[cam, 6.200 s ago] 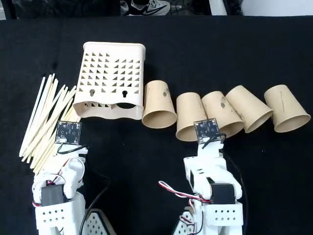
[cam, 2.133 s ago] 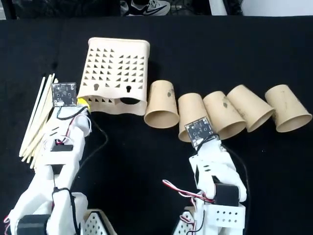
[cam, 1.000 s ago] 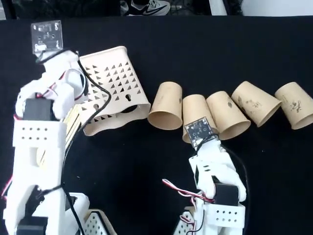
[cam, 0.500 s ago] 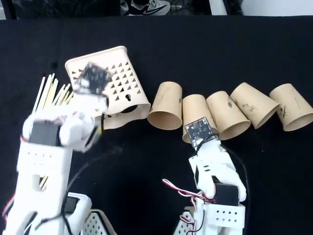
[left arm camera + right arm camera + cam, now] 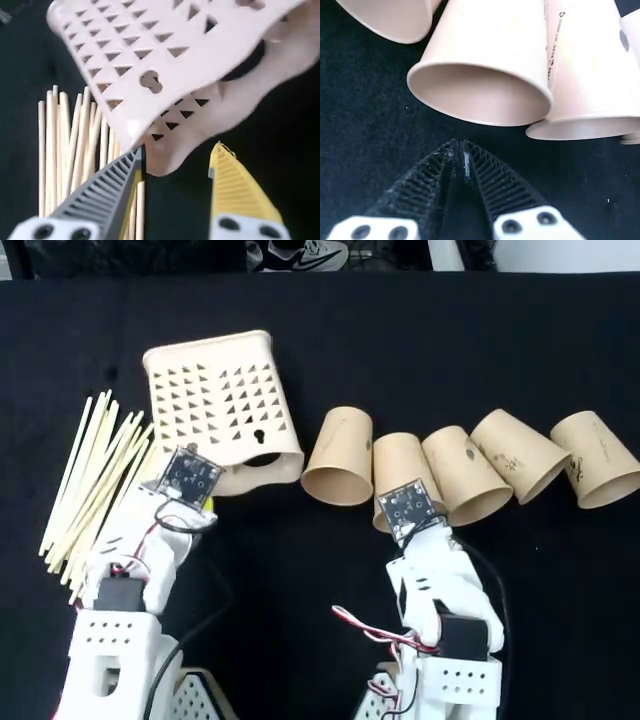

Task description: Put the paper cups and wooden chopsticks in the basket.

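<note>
Smooth cream plastic basket [image 5: 222, 405], matt tan paper cups [image 5: 340, 455], pale wooden chopsticks [image 5: 90, 480], matt black cloth tabletop [image 5: 450, 340]

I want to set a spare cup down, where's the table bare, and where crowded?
Bare: the far strip of table behind the basket and paper cups; the gap between left arm and right arm; the near corner past the right arm. Crowded: the cup row, and chopsticks beside the basket.

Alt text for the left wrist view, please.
The open left gripper points at the rim of a cream perforated basket lying on its side. Wooden chopsticks lie fanned on the black table beside the basket.
</note>
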